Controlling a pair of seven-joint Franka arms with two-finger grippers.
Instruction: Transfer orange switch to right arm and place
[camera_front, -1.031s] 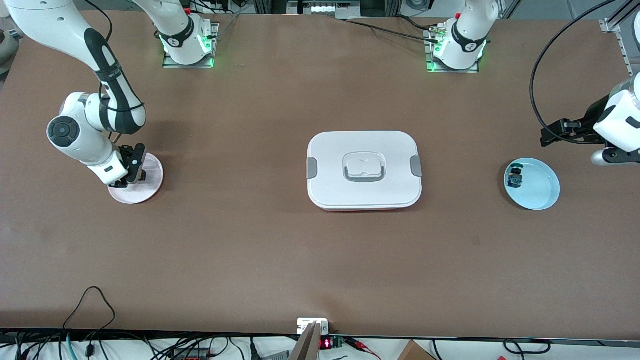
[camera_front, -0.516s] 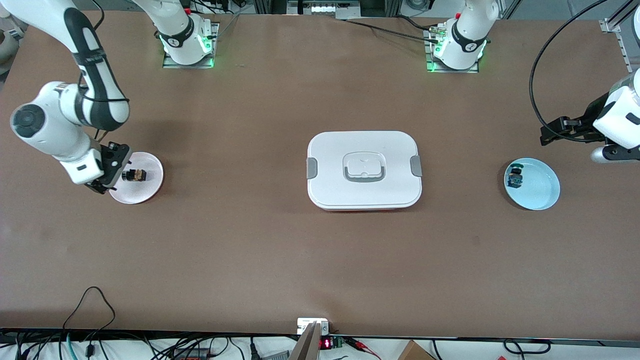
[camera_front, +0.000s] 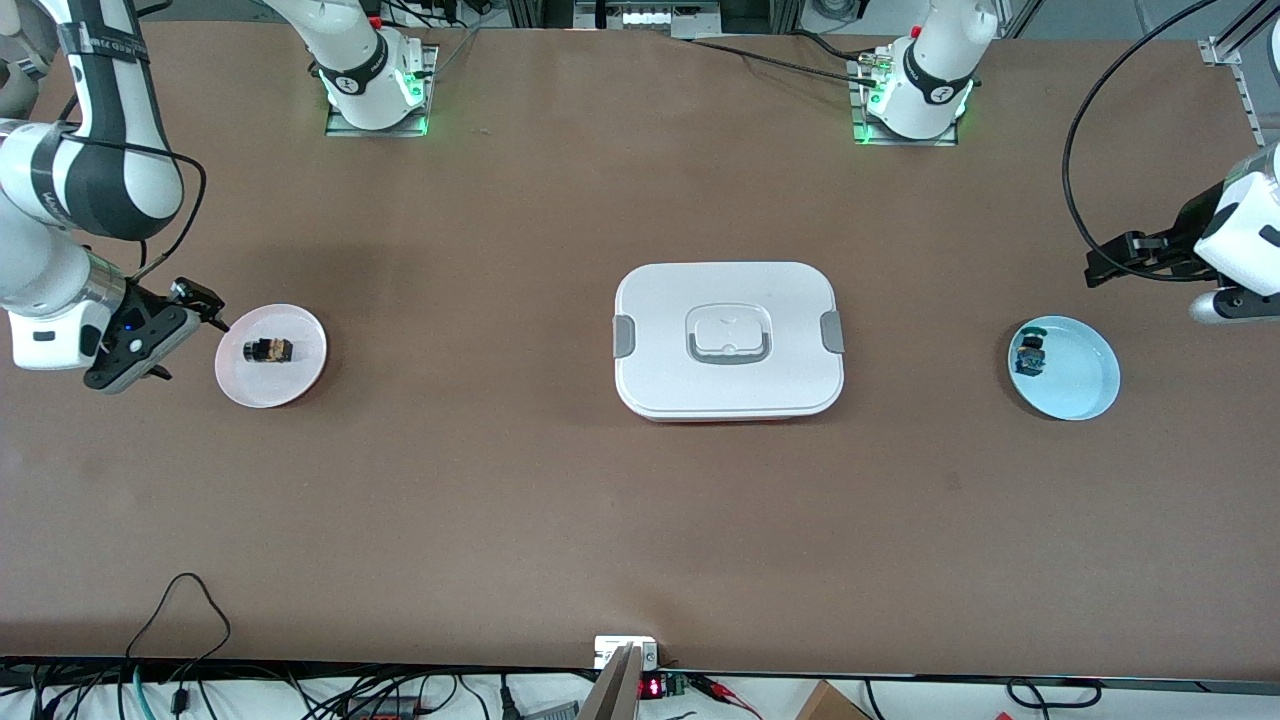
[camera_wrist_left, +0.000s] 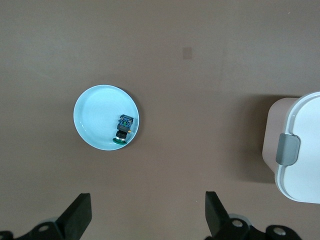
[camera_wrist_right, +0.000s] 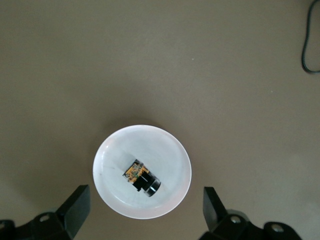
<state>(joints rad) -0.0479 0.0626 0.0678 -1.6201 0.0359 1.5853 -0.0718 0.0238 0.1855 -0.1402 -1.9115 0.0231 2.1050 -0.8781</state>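
On the brown table (camera_front: 500, 500), a white lidded box (camera_front: 729, 340) sits in the middle between my two arms. My right gripper (camera_front: 185, 325), fingers apart and empty, hangs just beside the pink plate (camera_front: 300, 375) at its end of the table; my left gripper (camera_front: 1105, 268) waits, fingers apart, near the blue plate (camera_front: 1080, 385). The orange switch (camera_front: 268, 350) lies on its side on the pink plate, and a blue-green switch (camera_front: 1028, 356) rests in the blue one.
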